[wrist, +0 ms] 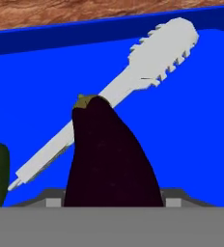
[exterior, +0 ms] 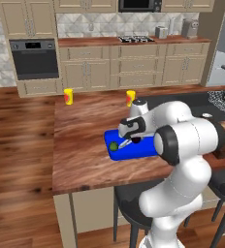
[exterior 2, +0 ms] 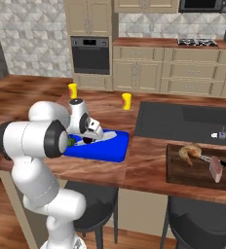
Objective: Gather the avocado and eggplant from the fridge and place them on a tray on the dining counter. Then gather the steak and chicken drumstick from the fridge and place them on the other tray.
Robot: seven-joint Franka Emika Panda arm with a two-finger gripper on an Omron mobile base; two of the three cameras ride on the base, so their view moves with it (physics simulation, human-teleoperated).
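the wooden table [exterior: 80, 145] carries a blue tray [exterior 2: 105, 148]. the end effector [exterior: 126, 141] hangs low over this tray, with the dark eggplant [wrist: 111, 157] between its open fingers. the green avocado [exterior: 114, 145] lies in the tray just beside it. chicken drumstick [exterior 2: 189, 152] and steak [exterior 2: 215, 170] rest on a brown tray [exterior 2: 183, 177] well apart.

My gripper [exterior 2: 90, 139] hangs low over the blue tray [exterior 2: 114, 150] on the wooden counter [exterior 2: 144, 163], a green avocado [exterior 2: 71, 141] beside it. On my right, a brown tray [exterior 2: 176, 175] holds drumstick [exterior 2: 189, 152] and steak [exterior 2: 216, 169].
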